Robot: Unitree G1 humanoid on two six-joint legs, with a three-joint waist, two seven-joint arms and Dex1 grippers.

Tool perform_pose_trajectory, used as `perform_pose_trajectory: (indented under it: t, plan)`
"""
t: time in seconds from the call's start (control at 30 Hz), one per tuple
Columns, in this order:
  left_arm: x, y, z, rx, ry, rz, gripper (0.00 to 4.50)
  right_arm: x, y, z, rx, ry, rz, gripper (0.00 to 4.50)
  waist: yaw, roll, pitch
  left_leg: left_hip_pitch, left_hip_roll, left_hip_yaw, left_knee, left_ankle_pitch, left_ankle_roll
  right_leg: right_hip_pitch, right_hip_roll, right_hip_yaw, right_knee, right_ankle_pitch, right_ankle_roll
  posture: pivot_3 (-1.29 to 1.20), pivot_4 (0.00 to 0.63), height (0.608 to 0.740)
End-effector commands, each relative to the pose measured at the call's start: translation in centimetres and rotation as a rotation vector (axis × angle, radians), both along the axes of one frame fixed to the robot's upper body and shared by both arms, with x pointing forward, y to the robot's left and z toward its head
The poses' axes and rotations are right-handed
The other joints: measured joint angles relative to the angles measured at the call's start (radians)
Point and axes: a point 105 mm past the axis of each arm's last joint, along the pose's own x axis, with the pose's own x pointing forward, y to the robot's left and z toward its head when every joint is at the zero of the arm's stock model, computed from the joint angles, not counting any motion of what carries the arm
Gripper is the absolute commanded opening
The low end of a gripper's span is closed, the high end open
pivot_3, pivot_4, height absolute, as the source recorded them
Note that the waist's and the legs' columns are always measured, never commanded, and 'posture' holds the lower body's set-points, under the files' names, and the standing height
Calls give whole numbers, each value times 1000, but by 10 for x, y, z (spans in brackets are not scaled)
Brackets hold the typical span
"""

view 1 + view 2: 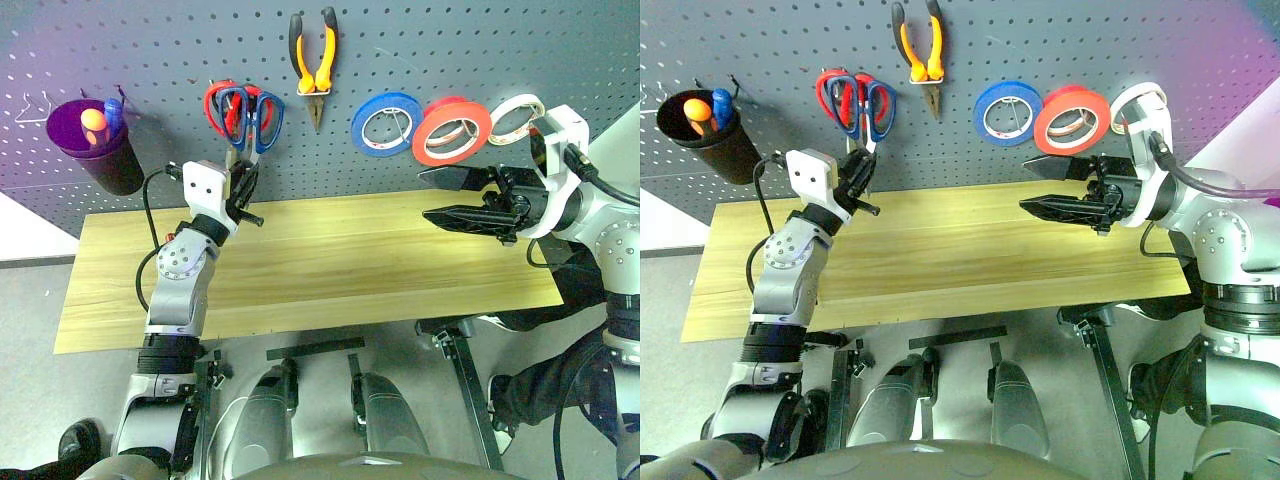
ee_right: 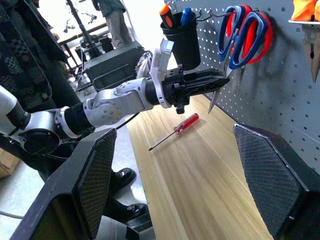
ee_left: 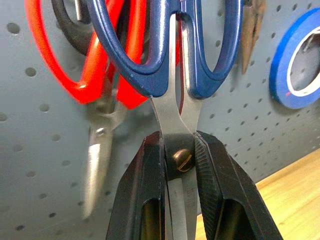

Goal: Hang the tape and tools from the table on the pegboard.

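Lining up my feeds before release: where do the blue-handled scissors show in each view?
Left eye view: blue-handled scissors upper left of centre, on the pegboard.
Right eye view: scissors upper left.
Left wrist view: scissors centre, blades clamped in the left hand.
Right wrist view: scissors upper right.
Shared landmark: the red-handled scissors directly behind them.

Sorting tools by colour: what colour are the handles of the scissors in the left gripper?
Dark blue, clearest in the left wrist view.

Red-handled scissors (image 1: 222, 108) crowd the pegboard (image 1: 420, 50) hook; table (image 1: 330, 270) middle lies open.
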Motion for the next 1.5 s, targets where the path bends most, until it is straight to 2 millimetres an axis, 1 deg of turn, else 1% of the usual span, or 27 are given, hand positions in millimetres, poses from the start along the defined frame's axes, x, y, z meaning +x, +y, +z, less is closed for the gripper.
perform_pose_trajectory:
  t: [0.03,0.1,0.13,0.2,0.27,0.3,0.37,0.43,0.47,0.53,0.6,0.67,0.73,0.77,0.8,0.9,0.97,1.03,1.07,1.13,1.17,1.23,1.27,1.3,1.37,1.43,1.5]
  plan:
    - [9,8,11,-7,-7,72,526,-4,1,7,2,-40,9,3906,1,0,0,0,0,0,0,0,0,0,0,0,0,0,0,-115,253,740]
    - [5,7,15,28,-50,77,526,-3,1,6,0,-39,8,3906,-3,0,0,0,0,0,0,-1,1,0,0,0,0,0,0,-120,248,740]
    - [-6,-2,26,36,-139,20,526,-3,1,6,0,-39,8,3906,-4,0,0,0,0,0,0,-1,2,0,0,0,0,0,0,-125,246,740]
    - [4,4,18,22,-54,76,526,-4,2,6,-2,-40,10,3906,-5,0,0,0,0,0,0,1,-1,0,0,0,0,0,0,-133,243,740]
    - [9,6,11,-20,4,82,526,-4,2,6,-6,-47,9,3906,-5,0,0,0,0,0,0,2,-3,0,1,0,0,0,0,-137,240,740]
    - [5,3,16,-11,-40,67,526,-4,2,7,-2,-50,8,3906,-4,0,0,0,0,0,0,1,-2,0,1,0,0,0,0,-139,241,740]
    - [4,-3,13,22,-35,55,526,-3,0,8,-10,-54,1,3906,-4,0,0,0,0,0,0,1,-1,0,0,0,0,0,0,-136,240,740]
    - [-12,-23,19,-75,-44,-150,526,-3,-1,9,-9,-53,-3,3906,-4,0,0,0,0,1,0,1,-1,0,0,0,0,0,0,-135,241,740]
    - [-10,-20,16,-28,-49,-97,526,-3,-1,9,-9,-54,-3,3906,-3,0,0,0,0,1,0,2,-3,0,0,0,0,0,0,-135,241,740]
    - [1,-4,11,3,-6,37,526,-4,-1,9,-9,-57,-6,3906,1,0,0,0,0,0,0,2,-3,0,0,0,0,0,0,-139,236,740]
    - [14,-1,13,8,7,48,526,-4,-1,8,-8,-54,-4,3906,0,0,0,0,0,0,0,1,-2,0,0,0,0,0,0,-133,238,740]
    - [9,-4,14,-2,-11,24,526,-4,-1,7,-9,-52,-3,3906,-3,0,0,0,0,0,0,-1,1,0,1,0,0,0,0,-132,240,740]
    - [3,-3,18,43,-69,48,526,-4,-1,8,-6,-53,-3,3906,-4,0,0,0,0,1,0,-1,1,0,0,0,0,0,0,-131,237,740]
    - [-3,-11,18,16,-71,-32,525,-4,-2,8,-5,-53,-4,3906,-4,0,0,0,0,1,0,1,-1,0,0,0,0,0,0,-131,238,740]
    - [-1,-13,14,30,-50,-28,520,-4,-1,8,-6,-53,-4,3906,-3,0,0,0,0,1,0,1,-2,0,0,0,0,0,0,-128,235,740]
    - [4,-4,14,-1,-37,33,517,-3,-1,8,-5,-53,-4,3906,0,0,0,0,0,0,0,1,-2,0,0,0,0,0,0,-130,234,740]
    - [1,-10,15,17,-44,-8,517,-4,-1,8,-3,-53,-2,3906,-1,0,0,0,0,1,0,1,-2,0,0,0,-1,0,0,-127,231,740]
    - [-10,-25,15,-5,-53,-131,517,-4,0,7,-3,-53,3,3906,-1,0,0,0,-1,1,0,1,-2,0,0,0,-1,0,1,-128,233,740]
    - [-8,-23,11,25,-46,-95,517,-4,0,7,-3,-51,4,3906,-1,0,0,0,-1,1,0,1,-2,0,0,0,-1,0,1,-128,230,740]
    - [0,-15,7,-2,0,-42,517,-4,1,7,0,-52,4,3906,1,0,0,0,-1,1,0,1,-2,0,0,0,-1,0,1,-130,231,740]
    - [0,-13,9,16,-19,-26,517,-4,1,6,2,-50,1,3906,2,0,0,0,-1,0,0,1,-2,0,0,0,-1,0,1,-130,231,740]
    - [-7,-21,17,-19,-49,-112,516,-4,1,5,-2,-50,1,3906,1,0,0,0,-1,1,0,1,-2,0,0,0,-1,0,1,-131,231,740]
    - [-7,-23,17,-8,-47,-120,516,-4,1,5,1,-49,3,3906,1,0,0,0,-1,1,0,1,-2,0,0,0,-1,0,1,-131,230,740]
    - [-3,-20,15,30,-48,-74,516,-4,2,5,3,-49,3,3906,1,0,0,0,-1,1,0,1,-2,0,0,0,-1,0,1,-133,230,740]
    - [3,-8,16,-29,-36,0,516,-4,2,5,0,-52,1,3906,2,0,0,0,-1,0,0,1,-2,0,0,0,-1,0,1,-134,231,740]
    - [4,-6,18,-13,-45,9,516,-4,2,6,-1,-53,0,3906,0,0,0,0,-1,0,0,1,-2,0,0,0,-1,0,1,-138,233,740]
    - [-11,-22,24,-12,-97,-120,516,-5,2,6,6,-50,2,3906,-4,0,0,0,-1,1,0,1,-2,0,0,0,-1,0,1,-140,231,740]
